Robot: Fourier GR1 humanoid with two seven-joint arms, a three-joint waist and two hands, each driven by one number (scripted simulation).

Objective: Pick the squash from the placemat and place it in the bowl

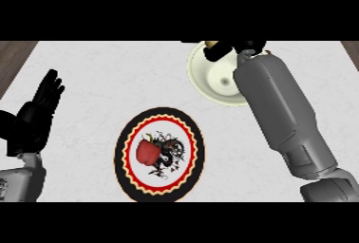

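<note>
The cream bowl (214, 83) stands at the back of the counter, right of centre. My right hand (245, 46) hangs over the bowl's far rim, mostly cut off by the view's upper edge. Its dark fingers curl round a pale yellow squash (212, 49), of which only a small part shows above the bowl. The round placemat (160, 154), black-rimmed with a red and cream pattern, lies in the middle of the counter with nothing on it. My left hand (38, 114) rests open at the left edge, fingers up.
My right forearm (280, 114) crosses the right half of the counter from the lower edge to the bowl and covers the bowl's right side. Brown strips border the white counter (98, 80) at the far left and right.
</note>
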